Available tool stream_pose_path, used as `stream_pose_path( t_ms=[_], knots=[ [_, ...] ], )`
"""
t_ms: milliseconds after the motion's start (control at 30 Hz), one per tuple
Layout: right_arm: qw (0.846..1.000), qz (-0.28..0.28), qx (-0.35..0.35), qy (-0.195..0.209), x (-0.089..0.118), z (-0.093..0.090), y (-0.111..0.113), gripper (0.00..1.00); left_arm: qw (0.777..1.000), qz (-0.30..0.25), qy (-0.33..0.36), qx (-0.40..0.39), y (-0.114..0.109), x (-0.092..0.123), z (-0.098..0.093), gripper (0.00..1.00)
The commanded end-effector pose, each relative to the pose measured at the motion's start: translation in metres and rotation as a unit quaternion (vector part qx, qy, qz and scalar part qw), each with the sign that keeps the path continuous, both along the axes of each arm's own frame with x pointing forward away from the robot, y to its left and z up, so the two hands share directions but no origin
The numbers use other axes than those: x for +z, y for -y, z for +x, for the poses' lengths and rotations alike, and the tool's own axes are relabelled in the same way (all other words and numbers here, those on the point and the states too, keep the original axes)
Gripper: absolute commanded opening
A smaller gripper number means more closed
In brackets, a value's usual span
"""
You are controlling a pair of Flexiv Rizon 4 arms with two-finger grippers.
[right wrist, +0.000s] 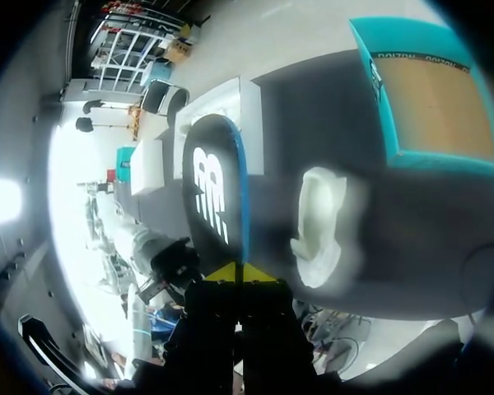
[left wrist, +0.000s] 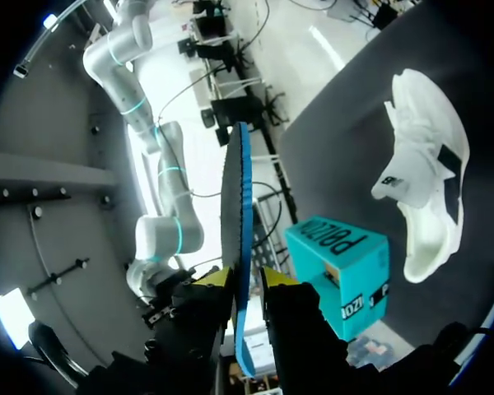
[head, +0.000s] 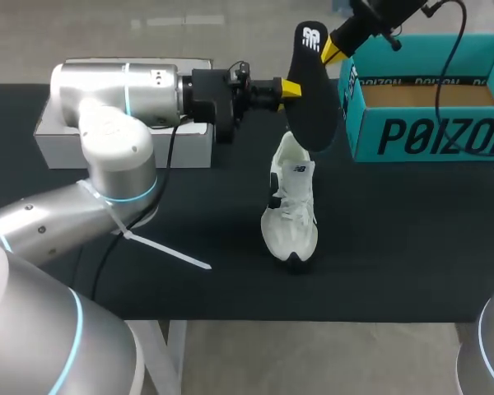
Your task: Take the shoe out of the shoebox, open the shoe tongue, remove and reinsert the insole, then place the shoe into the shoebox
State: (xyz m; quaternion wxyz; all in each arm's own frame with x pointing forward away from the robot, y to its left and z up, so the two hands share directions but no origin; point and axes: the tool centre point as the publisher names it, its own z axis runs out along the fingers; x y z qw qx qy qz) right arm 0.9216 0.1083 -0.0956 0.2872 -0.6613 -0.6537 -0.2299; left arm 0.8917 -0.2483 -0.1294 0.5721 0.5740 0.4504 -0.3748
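Shoe (head: 290,206): white, flat on dark counter (head: 379,247), centre frame, toe toward lower edge, outside the box. Upper left: white box (head: 58,148) behind left arm (head: 107,148). Left fingers (head: 291,88) narrow, pinching black insole (head: 314,107) held above the shoe's heel. Right fingers (head: 333,51) narrow, pinching the insole's upper end. Upper right: teal shoebox (head: 432,136), open, cardboard floor showing.

Shoebox (head: 428,132) cut off at head view's right edge. Shoe (head: 290,214) heel partly hidden behind insole (head: 313,99). White box (head: 188,146) half hidden by left arm (head: 115,99). Shoe blurred in right wrist view.
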Motion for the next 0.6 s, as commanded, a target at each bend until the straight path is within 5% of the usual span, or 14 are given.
stream_pose_path(
  t_ms=[33,167,300,500,533,567,600],
  knots=[
    [1.000,0.001,-0.004,0.001,-0.0025,-0.0001,-0.0032,0.00,1.000,-0.002,0.001,-0.003,0.0027,-0.0014,0.0048,0.22],
    [1.000,0.002,-0.007,0.002,-0.0033,0.0001,-0.0065,0.00,1.000,0.000,0.001,-0.004,0.0027,-0.0017,0.0061,0.27],
    [1.000,0.003,-0.009,0.003,-0.0031,0.0003,-0.0075,0.00,1.000,0.000,-0.003,-0.005,0.0022,-0.0027,0.0084,0.00],
    [1.000,0.015,-0.019,0.016,0.0005,-0.0006,-0.0097,0.02,1.000,0.002,-0.010,-0.005,0.0012,-0.0018,0.0101,0.00],
    [0.999,0.018,-0.021,0.017,0.0012,-0.0007,-0.0088,0.44,1.000,0.003,-0.012,-0.006,0.0006,-0.0009,0.0097,0.00],
    [0.999,0.020,-0.031,0.019,0.0022,-0.0007,-0.0064,1.00,1.000,0.003,-0.012,-0.006,-0.0001,0.0000,0.0090,0.00],
    [0.998,0.028,-0.039,0.028,0.0041,-0.0004,-0.0031,1.00,1.000,0.004,-0.014,-0.005,-0.0012,0.0010,0.0082,0.00]
  ],
)
